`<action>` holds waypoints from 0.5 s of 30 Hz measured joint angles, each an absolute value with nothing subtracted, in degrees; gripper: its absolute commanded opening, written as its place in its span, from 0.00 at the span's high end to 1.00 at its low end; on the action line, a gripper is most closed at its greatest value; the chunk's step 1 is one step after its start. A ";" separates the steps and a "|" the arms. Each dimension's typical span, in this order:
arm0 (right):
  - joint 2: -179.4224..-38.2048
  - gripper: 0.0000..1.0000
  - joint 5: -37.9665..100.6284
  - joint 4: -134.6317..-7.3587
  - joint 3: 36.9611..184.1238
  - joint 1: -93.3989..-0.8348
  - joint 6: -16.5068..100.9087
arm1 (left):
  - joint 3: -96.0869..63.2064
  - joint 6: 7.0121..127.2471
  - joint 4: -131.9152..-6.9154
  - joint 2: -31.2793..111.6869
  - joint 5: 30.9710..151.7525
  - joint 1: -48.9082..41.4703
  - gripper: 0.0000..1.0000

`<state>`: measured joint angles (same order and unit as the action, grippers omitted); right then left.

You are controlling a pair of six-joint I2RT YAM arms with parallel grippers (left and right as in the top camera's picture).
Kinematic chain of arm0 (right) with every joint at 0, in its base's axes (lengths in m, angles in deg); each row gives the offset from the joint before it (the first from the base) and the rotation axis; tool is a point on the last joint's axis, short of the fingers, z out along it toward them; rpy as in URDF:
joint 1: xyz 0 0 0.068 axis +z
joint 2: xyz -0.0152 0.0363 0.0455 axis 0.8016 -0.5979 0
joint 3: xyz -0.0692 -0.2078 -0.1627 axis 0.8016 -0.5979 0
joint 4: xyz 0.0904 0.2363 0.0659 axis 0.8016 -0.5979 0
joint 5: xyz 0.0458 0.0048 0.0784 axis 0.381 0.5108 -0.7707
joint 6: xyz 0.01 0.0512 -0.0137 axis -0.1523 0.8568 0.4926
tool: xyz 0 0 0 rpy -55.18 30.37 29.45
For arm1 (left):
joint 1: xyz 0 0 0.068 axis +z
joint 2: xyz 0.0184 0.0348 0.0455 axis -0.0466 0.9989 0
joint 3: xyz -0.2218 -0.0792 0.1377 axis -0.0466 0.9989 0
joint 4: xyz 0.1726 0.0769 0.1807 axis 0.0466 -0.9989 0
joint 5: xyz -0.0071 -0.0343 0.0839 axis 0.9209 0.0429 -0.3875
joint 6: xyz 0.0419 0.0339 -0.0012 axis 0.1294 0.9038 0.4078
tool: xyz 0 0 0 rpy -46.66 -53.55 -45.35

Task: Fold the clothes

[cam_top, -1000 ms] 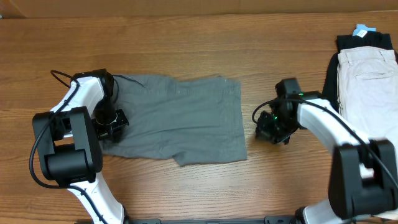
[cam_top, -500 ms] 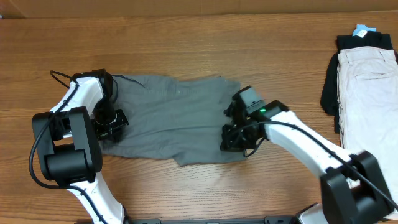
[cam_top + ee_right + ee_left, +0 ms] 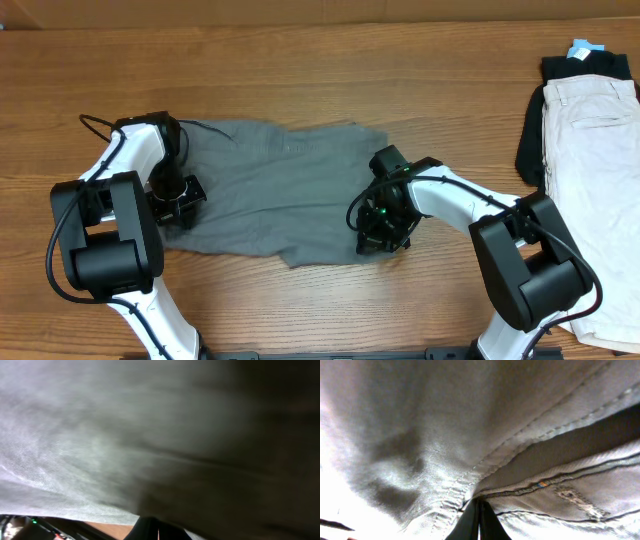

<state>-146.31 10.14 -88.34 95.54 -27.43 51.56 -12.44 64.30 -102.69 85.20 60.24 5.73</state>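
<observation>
The grey shorts (image 3: 280,195) lie spread flat on the wooden table (image 3: 300,70), between the two arms. My left gripper (image 3: 178,205) sits at their left end; in the left wrist view its fingers (image 3: 480,506) are pinched shut on a stitched seam of the shorts (image 3: 445,425). My right gripper (image 3: 378,235) is at the lower right corner of the shorts. In the right wrist view its fingers (image 3: 159,531) are closed together under the grey cloth (image 3: 100,430), which fills the view.
A stack of other clothes lies at the far right: pale beige trousers (image 3: 592,130) over a black garment (image 3: 585,66) with a blue tag (image 3: 583,48). The table's back edge runs along the top of the overhead view.
My right arm has swung left from the bare table onto the right edge of the shorts and settled at their lower right corner. The left arm has not moved.
</observation>
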 measured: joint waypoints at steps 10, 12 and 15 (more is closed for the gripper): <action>-146.31 0.96 13.07 -92.73 95.76 -34.43 55.34 | -12.35 61.79 -104.40 85.96 57.11 7.00 0.96; -146.31 0.96 13.46 -93.08 95.82 -35.81 55.71 | -12.33 61.35 -104.94 86.35 56.59 8.20 0.96; -146.29 0.96 14.56 -93.87 96.15 -37.10 56.15 | -12.35 61.06 -106.41 86.44 56.08 9.34 0.96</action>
